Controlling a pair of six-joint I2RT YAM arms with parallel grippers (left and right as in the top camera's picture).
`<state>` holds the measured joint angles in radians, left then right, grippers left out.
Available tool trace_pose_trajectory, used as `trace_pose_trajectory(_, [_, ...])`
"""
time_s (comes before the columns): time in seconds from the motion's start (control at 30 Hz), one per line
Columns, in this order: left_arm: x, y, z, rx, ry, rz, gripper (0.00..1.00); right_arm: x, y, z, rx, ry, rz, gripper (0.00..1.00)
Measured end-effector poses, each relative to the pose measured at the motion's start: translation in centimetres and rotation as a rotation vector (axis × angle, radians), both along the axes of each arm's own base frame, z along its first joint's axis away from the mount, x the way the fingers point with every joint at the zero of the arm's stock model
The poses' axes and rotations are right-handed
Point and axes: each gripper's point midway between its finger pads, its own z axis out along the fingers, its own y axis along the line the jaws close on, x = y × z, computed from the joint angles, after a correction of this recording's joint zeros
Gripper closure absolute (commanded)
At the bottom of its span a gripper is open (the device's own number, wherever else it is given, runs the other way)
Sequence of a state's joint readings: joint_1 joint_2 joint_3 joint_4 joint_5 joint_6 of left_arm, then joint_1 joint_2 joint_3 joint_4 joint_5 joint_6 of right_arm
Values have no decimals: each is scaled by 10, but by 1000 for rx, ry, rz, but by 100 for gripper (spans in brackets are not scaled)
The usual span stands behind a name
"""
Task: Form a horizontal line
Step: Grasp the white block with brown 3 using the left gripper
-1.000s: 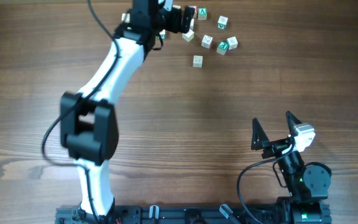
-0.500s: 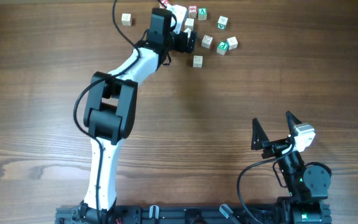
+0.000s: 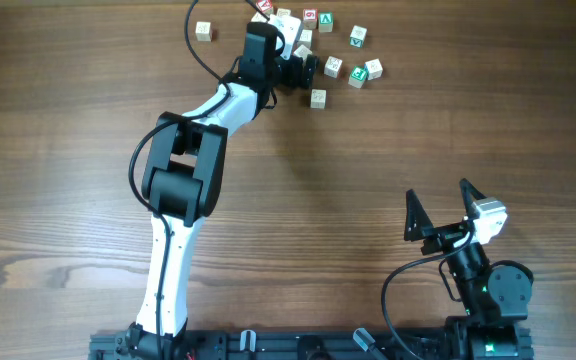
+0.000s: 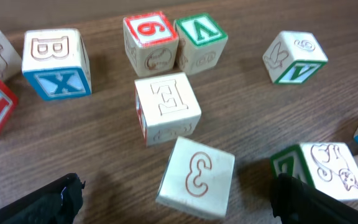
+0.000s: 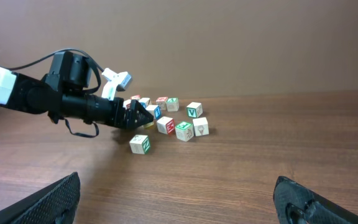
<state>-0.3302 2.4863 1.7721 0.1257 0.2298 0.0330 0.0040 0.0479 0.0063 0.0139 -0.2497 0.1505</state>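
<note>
- Wooden blocks [image 3: 333, 66]: lettered, a loose cluster at 12 o'clock on the bench [image 3: 68, 150], scattered and not forming a row.
- Stray block [image 3: 203, 31]: alone toward 11 o'clock, apart from the cluster.
- Left fingers [image 4: 58, 202]: at the cluster, spread wide; a block marked "3" [image 4: 196, 177] lies between them, untouched.
- Right fingers [image 3: 412, 218]: at 5 o'clock, spread wide, holding nothing.

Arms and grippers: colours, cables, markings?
The left arm has white links, black joint housings and a loose black cable. The right arm is black, with a green light, a white wrist module and a looped black cable. The left gripper and right gripper are black and pointed.
</note>
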Motion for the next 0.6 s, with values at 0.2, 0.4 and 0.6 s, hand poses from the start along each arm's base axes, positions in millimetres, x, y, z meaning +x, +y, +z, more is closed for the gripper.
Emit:
trace_pose_trajectory(0.2, [2,-4,6,-2,-34,-29,3,0,0,0,0,0,0,0])
trace_pose_trajectory(0.4, [1,-6,4,6,-46,-50,2,0,0,0,0,0,0,0])
trace_pose_trajectory(0.6, [5,-10,-14,14,-64,-65,6,0,0,0,0,0,0,0])
